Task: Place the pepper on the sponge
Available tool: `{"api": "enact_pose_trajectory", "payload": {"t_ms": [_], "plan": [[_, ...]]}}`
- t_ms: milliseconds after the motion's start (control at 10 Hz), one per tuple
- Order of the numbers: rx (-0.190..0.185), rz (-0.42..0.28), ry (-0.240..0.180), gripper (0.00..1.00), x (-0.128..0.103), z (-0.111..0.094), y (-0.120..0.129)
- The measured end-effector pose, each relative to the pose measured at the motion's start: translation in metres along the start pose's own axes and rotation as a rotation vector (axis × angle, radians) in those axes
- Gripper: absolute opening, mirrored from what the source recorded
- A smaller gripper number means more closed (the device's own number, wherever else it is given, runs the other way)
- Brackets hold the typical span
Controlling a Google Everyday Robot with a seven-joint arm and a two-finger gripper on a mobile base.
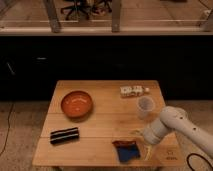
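The pepper (125, 144), a slender reddish-brown piece, lies across the top edge of the blue sponge (128, 154) near the table's front edge, right of centre. My gripper (144, 142) sits at the end of the white arm (169, 127), just to the right of the pepper and the sponge and close to the tabletop. I see no contact between the gripper and the pepper. A thin yellowish strip (148, 152) shows beside the sponge, one of the gripper's fingers.
An orange bowl (77, 103) stands at the left middle of the wooden table (102, 125). A black striped bar (64, 135) lies front left. A clear cup (145, 106) and a small white-labelled bottle (133, 90) are at the back right. A dark wall rises behind.
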State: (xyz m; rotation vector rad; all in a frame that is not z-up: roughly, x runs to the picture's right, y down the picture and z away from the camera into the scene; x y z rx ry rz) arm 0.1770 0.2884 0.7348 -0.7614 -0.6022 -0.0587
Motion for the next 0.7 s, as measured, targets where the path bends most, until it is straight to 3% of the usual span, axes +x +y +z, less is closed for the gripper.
{"api": "enact_pose_trajectory", "payload": {"t_ms": [700], "plan": [[0.038, -0.010, -0.032, 0.80, -0.005, -0.017, -0.003]]}}
